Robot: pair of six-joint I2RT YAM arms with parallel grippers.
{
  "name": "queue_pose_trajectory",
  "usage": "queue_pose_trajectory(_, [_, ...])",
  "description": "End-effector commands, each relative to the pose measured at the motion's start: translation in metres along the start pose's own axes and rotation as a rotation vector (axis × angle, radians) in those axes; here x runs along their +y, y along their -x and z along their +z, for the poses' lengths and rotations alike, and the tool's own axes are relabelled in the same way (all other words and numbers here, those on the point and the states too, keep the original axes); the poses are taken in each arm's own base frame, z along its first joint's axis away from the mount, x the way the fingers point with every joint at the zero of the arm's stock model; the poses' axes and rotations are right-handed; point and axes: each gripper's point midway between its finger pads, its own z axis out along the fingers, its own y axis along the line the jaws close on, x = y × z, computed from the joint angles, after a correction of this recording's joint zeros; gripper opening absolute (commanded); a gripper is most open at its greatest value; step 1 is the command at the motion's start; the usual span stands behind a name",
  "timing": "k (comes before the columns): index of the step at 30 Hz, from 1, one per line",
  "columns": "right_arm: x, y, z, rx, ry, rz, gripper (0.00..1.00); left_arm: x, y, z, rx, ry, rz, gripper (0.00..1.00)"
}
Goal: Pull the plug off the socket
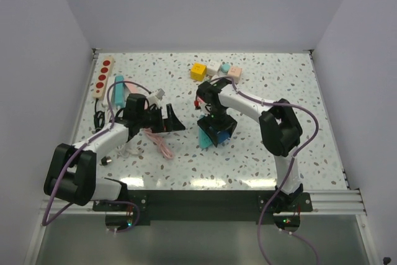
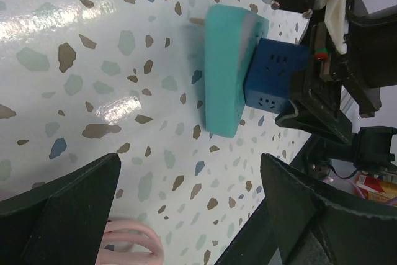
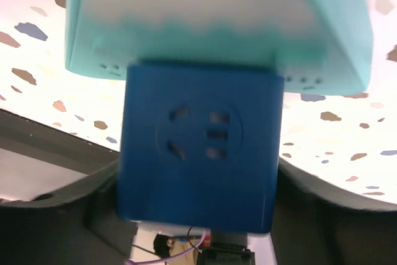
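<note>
A blue cube plug sits pushed into a teal socket block near the table's middle. My right gripper reaches down from behind, and its two dark fingers are opening at the cube's sides. In the left wrist view the teal block lies on the table with the blue plug at its right side. My left gripper stands wide open to the left of the block, apart from it and holding nothing.
A cream power strip with red sockets lies at the far left. A yellow cube and pastel adapters sit at the back. A coiled pink cable lies under the left gripper. White walls enclose the table.
</note>
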Motion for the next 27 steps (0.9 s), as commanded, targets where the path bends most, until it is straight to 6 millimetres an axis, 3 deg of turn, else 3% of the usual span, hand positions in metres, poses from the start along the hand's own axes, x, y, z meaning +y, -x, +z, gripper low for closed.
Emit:
queue_pose_trajectory(1, [0.006,0.012,-0.039,-0.127,0.010,-0.013,0.76,-0.008,0.014,-0.001,-0.067,-0.013,0.039,1.00])
queue_pose_trajectory(3, [0.010,0.015,-0.045,-0.159,0.035,-0.013,0.98,-0.009,0.014,0.000,-0.069,-0.015,0.041,1.00])
queue_pose_trajectory(6, [0.016,0.020,-0.056,-0.219,0.062,0.002,0.98,-0.011,0.015,0.001,-0.074,-0.022,0.042,1.00])
queue_pose_trajectory(9, [0.004,0.031,-0.081,-0.352,-0.016,0.062,0.98,-0.017,0.018,0.003,-0.085,-0.036,0.047,1.00])
queue_pose_trajectory(10, [-0.001,0.030,-0.103,-0.441,-0.042,0.097,0.98,-0.021,0.018,0.005,-0.083,-0.043,0.049,1.00])
queue_pose_trajectory(13, [-0.009,0.039,-0.133,-0.641,-0.061,0.192,0.98,-0.028,0.024,0.014,-0.080,-0.047,0.066,1.00])
queue_pose_trajectory(14, [-0.009,0.034,-0.152,-0.718,-0.052,0.202,0.98,-0.032,0.032,0.016,-0.091,-0.048,0.076,1.00])
queue_pose_trajectory(15, [-0.008,0.034,-0.156,-0.749,-0.044,0.203,0.98,-0.034,0.034,0.020,-0.090,-0.045,0.078,1.00])
queue_pose_trajectory(20, [-0.020,0.029,-0.151,-0.791,-0.097,0.240,0.98,-0.035,0.046,0.046,-0.073,0.050,0.049,1.00])
queue_pose_trajectory(21, [-0.021,0.027,-0.155,-0.815,-0.095,0.242,0.98,-0.033,0.043,0.052,-0.062,0.062,0.047,1.00])
queue_pose_trajectory(27, [-0.014,0.037,-0.134,-0.826,-0.061,0.151,0.98,-0.025,0.036,0.076,-0.046,0.091,0.012,1.00])
